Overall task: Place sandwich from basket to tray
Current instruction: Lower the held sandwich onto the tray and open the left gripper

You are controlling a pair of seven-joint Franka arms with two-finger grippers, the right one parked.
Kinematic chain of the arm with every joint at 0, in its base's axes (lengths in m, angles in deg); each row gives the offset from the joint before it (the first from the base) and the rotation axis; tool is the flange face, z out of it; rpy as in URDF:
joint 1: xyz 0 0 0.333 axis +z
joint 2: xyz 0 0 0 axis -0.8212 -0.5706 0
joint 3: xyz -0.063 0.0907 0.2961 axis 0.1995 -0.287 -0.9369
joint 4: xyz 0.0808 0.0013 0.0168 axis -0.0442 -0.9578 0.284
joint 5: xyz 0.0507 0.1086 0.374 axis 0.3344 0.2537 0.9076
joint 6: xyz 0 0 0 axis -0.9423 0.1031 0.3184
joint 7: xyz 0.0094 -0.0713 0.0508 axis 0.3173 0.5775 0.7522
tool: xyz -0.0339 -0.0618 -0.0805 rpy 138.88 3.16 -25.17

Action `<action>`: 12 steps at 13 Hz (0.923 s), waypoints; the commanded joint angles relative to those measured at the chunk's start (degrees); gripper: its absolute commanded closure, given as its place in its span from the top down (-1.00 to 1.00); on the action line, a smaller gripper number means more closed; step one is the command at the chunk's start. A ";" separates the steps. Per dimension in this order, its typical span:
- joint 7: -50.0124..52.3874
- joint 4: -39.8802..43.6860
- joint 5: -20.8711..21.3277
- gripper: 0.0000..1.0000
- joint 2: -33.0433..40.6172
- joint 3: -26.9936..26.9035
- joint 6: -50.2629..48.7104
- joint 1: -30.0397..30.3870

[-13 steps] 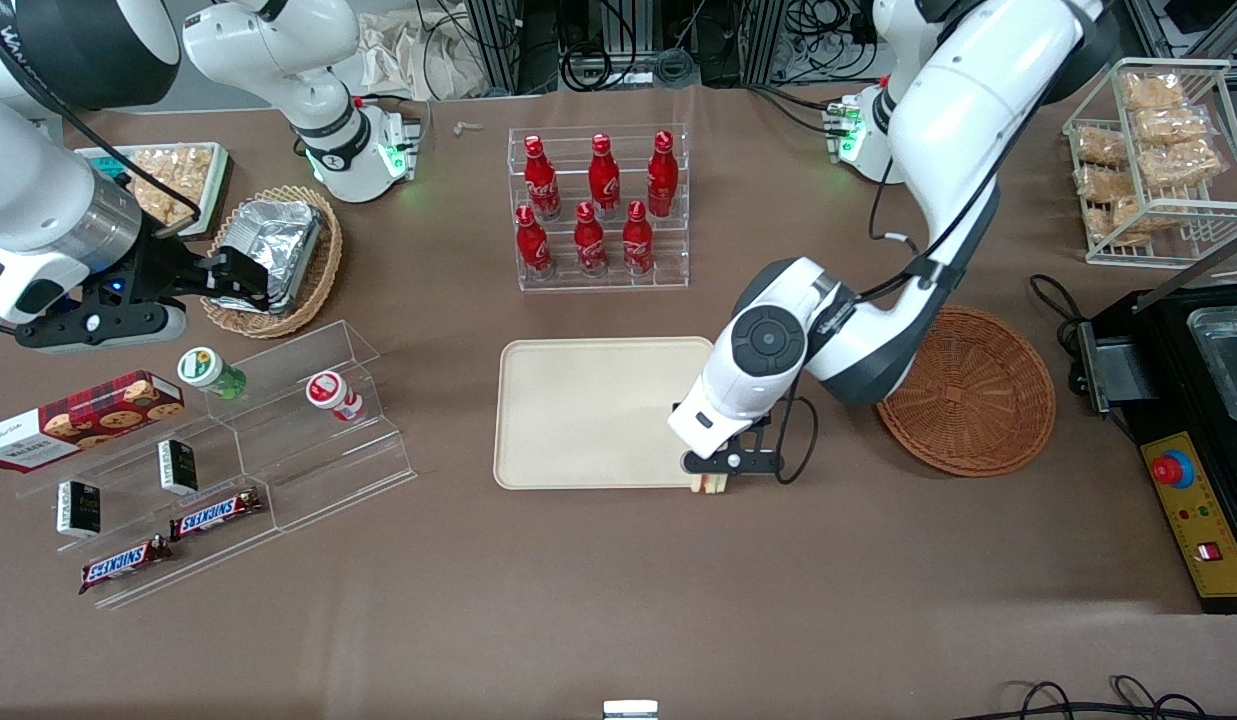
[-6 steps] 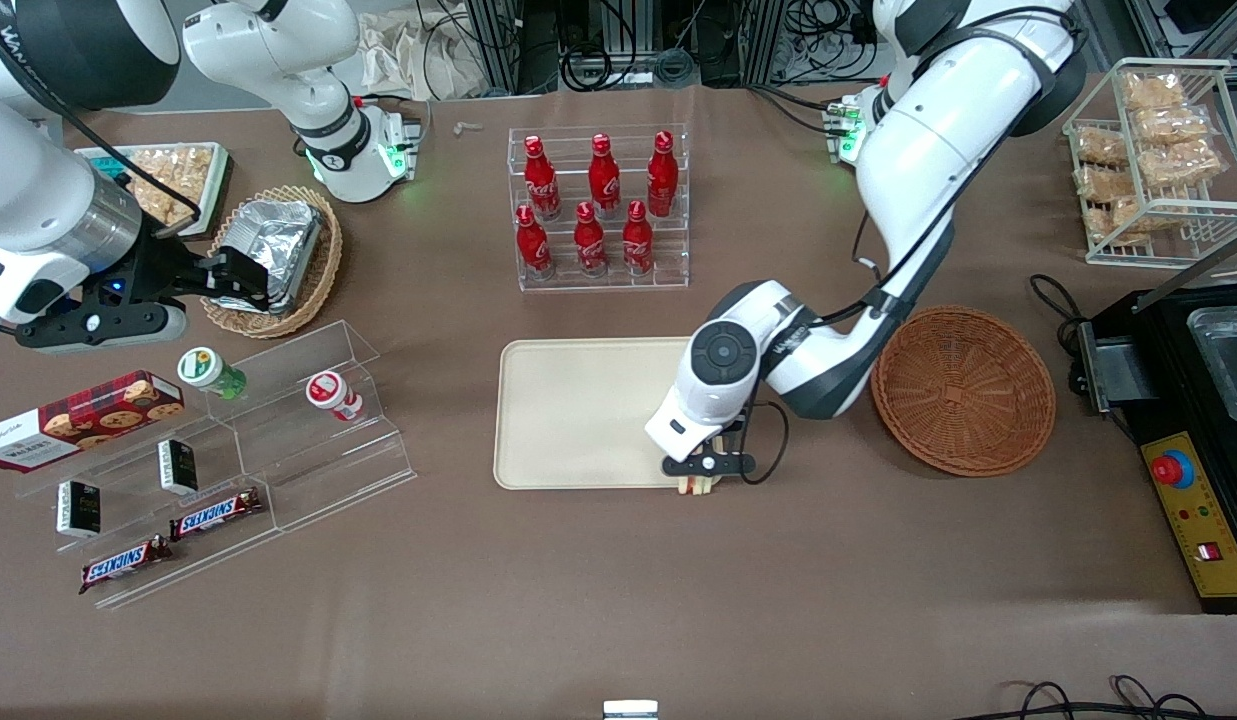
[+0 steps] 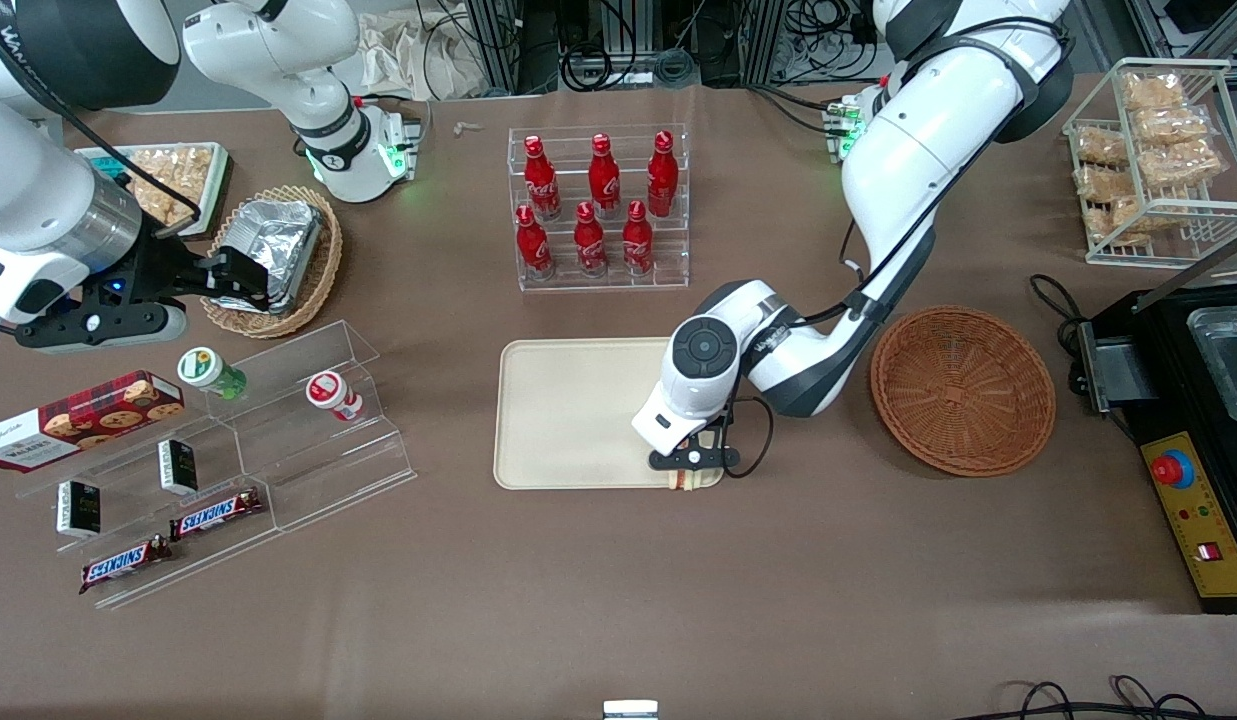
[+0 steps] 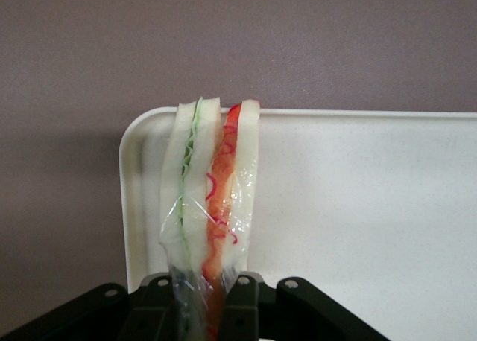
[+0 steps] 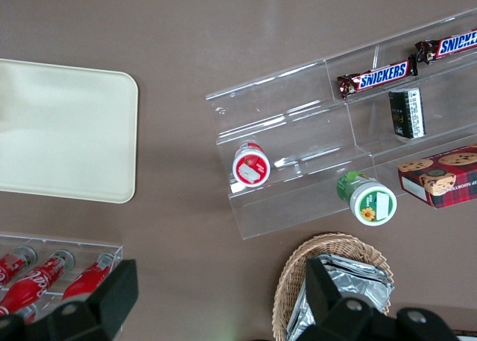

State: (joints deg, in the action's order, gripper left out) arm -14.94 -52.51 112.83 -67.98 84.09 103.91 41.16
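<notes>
1. The black two-finger end effector point(image 3: 690, 470) of the white working arm hangs over the corner of the flat cream-beige plastic tray point(image 3: 578, 410) that is nearest the front camera and closest to the round reddish-brown wicker basket point(image 3: 963, 390).
2. The end effector point(image 4: 211, 296) is pinched tight on the small white bread sandwich in clear wrap point(image 4: 211, 207).
3. The sandwich point(image 3: 686, 481) stands on edge between the fingers point(image 4: 242, 304), with its green and red filling showing along the cut side.
4. It sits just above the tray's rounded corner point(image 4: 138, 132), partly over the rim. I cannot tell if it touches the tray.
5. The wicker basket sits on the brown tabletop point(image 3: 618, 600) beside the tray, toward the working arm's end, and has nothing in it.
6. A clear rack of red bottles point(image 3: 598, 205) stands farther from the front camera than the tray.
7. A clear stepped rack with snacks point(image 3: 228, 440) lies beside the tray, toward the parked arm's end.
</notes>
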 commanded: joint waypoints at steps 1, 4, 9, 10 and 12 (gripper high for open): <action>3.17 -0.26 1.28 -0.86 -0.11 -0.47 -0.17 -1.42; 3.34 -2.10 1.28 -0.74 0.33 -0.38 -0.26 -1.51; 5.63 -1.93 1.19 1.00 0.24 -0.38 -0.26 -1.34; 5.63 -1.76 1.19 1.00 0.33 -0.38 -0.34 -1.16; 5.28 -1.49 1.19 1.00 1.29 -0.47 -0.43 -0.98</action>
State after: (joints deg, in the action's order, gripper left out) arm -11.17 -54.03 112.90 -68.02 83.90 103.74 40.24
